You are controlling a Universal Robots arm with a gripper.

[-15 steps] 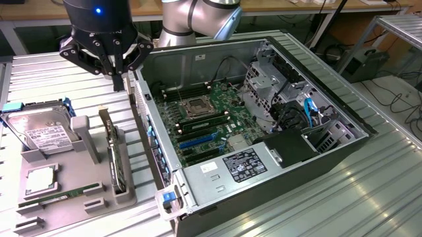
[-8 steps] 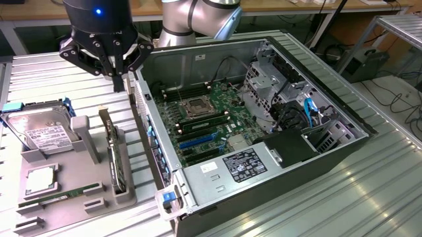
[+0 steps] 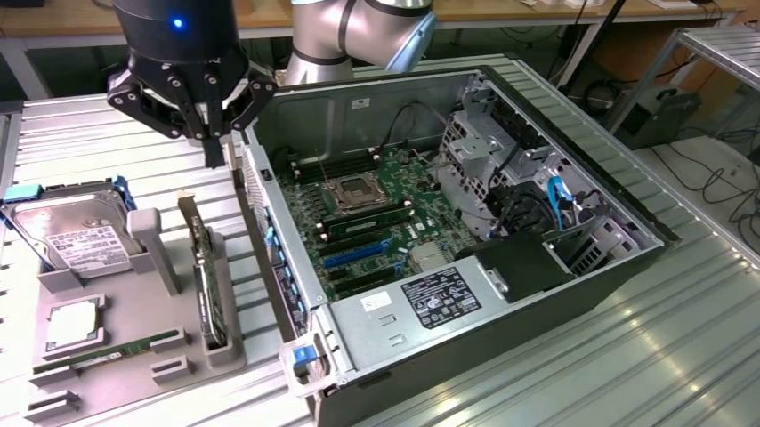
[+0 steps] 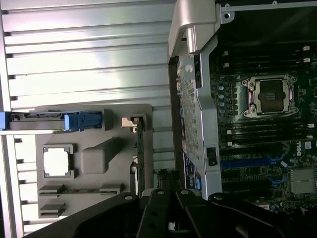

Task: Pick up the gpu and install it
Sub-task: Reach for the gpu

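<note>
**Desk:** What's the surface like on your feed?

**Operator:** I'm looking at a metal table (image 3: 665,338) made of ribbed slats, bright under the lights. Towards the exterior view's left a grey tray (image 3: 137,311) sits on it. Towards the right an open computer case (image 3: 499,356) lies on its side with its motherboard (image 3: 374,222) facing up.

**Desk:** And the gpu?

**Operator:** The gpu (image 3: 209,285) stands on edge in a slot along the side of the tray nearest the case, and nothing is touching it. In my wrist view I see it edge-on, with its pale bracket at one end. The tray also holds a hard drive (image 3: 74,238) with a white label, a processor chip (image 3: 74,325) and a green memory stick (image 3: 107,353).

**Desk:** Where's your gripper?

**Operator:** My gripper (image 3: 214,160) hangs over the table above the gap between tray and case. It is near the end of the card farthest from the exterior camera, but apart from it. Its fingers are pressed together with nothing between them.

**Desk:** Anything around the rig?

**Operator:** Wooden benches (image 3: 511,16) run along the back of the room. At the exterior view's right, cables (image 3: 713,173) trail over the floor and a black box (image 3: 653,111) stands among them. A metal rack (image 3: 724,44) shows in the upper corner, and the arm (image 3: 356,40) rises silver behind the case.
</note>
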